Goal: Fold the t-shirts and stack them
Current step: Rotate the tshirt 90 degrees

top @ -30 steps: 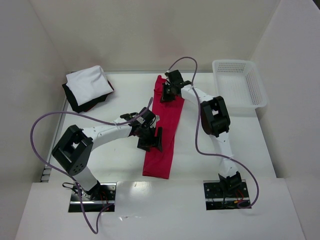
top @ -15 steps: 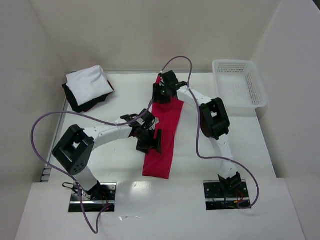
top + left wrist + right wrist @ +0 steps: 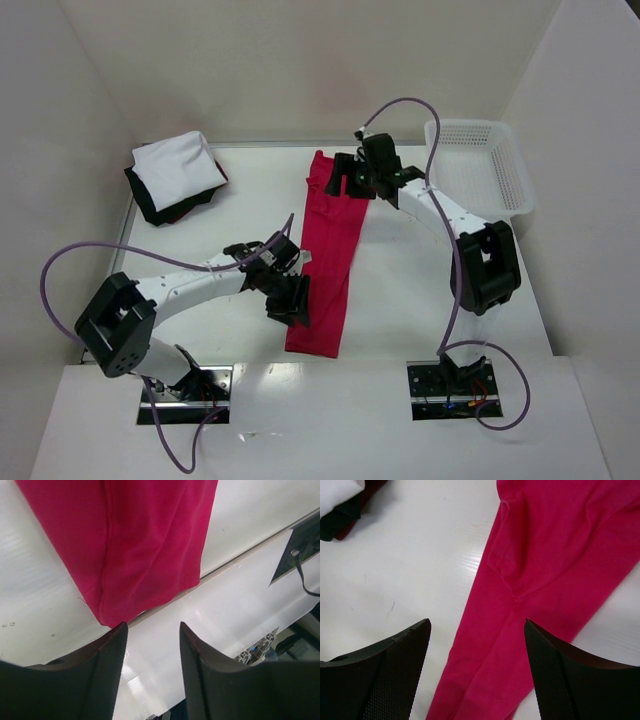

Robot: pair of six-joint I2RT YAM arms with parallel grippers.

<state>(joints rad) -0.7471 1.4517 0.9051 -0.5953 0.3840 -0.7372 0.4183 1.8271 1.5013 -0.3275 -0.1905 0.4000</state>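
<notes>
The red t-shirt [image 3: 335, 240] lies as a long narrow strip down the middle of the table, its near end by the front edge. My right gripper [image 3: 345, 185] hovers open over the strip's far end; in its wrist view the red cloth [image 3: 540, 580] lies below the gap between the jaws [image 3: 477, 625], nothing gripped. My left gripper [image 3: 292, 305] stands open beside the strip's near left edge; its wrist view shows the red hem [image 3: 145, 555] ahead of the empty jaws [image 3: 152, 626]. A folded white t-shirt [image 3: 178, 168] rests on the black t-shirt [image 3: 150, 207] at the far left.
A white mesh basket [image 3: 480, 165] sits at the far right corner. White walls enclose the table on three sides. The arm bases and their purple cables [image 3: 70, 260] occupy the near edge.
My right gripper opened, let go of the red shirt's far end and its arm swung to the right. The left gripper slid toward the near edge, jaws somewhat narrower.
</notes>
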